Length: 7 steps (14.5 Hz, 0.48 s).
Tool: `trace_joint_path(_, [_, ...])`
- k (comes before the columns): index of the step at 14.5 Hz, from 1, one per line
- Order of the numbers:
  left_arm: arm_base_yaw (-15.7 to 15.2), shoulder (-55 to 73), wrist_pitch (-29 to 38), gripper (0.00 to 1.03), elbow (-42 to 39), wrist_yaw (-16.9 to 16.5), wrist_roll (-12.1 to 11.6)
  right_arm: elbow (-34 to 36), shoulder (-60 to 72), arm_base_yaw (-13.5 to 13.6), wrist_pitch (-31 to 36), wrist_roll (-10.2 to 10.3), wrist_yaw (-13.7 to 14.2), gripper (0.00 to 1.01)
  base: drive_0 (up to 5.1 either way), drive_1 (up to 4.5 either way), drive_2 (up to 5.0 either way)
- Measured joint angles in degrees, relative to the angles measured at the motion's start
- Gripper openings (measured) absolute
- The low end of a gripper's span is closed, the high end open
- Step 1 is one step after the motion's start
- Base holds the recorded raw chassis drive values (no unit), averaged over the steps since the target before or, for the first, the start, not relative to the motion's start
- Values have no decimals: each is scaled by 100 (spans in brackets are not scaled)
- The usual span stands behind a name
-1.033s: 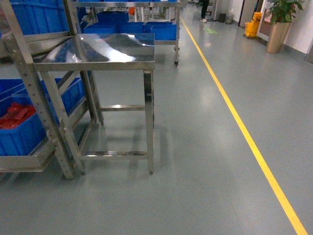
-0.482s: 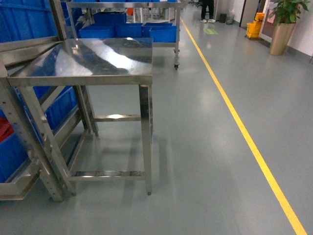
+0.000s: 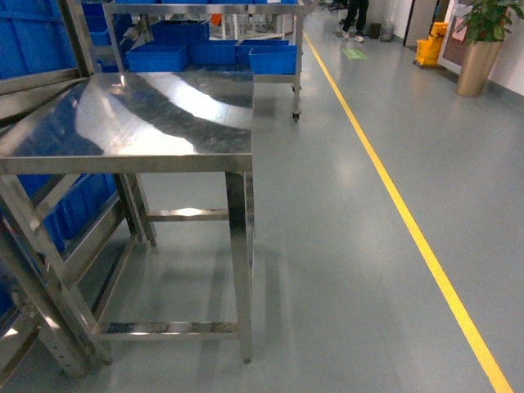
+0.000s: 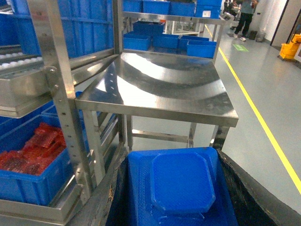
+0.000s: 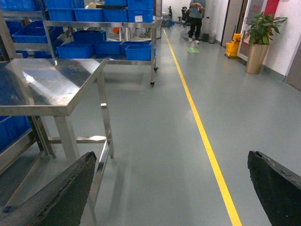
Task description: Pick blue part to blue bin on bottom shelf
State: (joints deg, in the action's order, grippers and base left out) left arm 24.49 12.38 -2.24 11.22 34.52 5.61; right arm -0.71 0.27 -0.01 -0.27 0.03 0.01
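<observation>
Closing on table (image 3: pixel 164 123) versus earlier head frames; left end effector (image 4: pixel 181 188) carrying blue part (image 4: pixel 182 181); right end effector (image 5: pixel 174 188) wide, empty; bin not reached.

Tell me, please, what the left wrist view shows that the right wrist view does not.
Only the left wrist view shows the blue part held between the left gripper's fingers, and a blue bin of red parts on a rack level at left. Only the right wrist view shows the right gripper's open fingers with nothing between them, and a potted plant. Both share the steel table, the yellow floor line and a standing person.
</observation>
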Motion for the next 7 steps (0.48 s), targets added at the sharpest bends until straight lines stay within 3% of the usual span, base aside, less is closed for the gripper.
trace_joint_path(2, [0,0,4,43,0,-2,0,0,0,0,-15,0,0,98,0,430,-430])
trace_joint_path(6, [4,11,7,43,-2,0,0,0,0,0,-20,0,-2,98,0,0,0])
trace_joint_path(7, [4,11,-26,43,-2,-2,0,0,0,0,22,-2,0,98,-465,231,231])
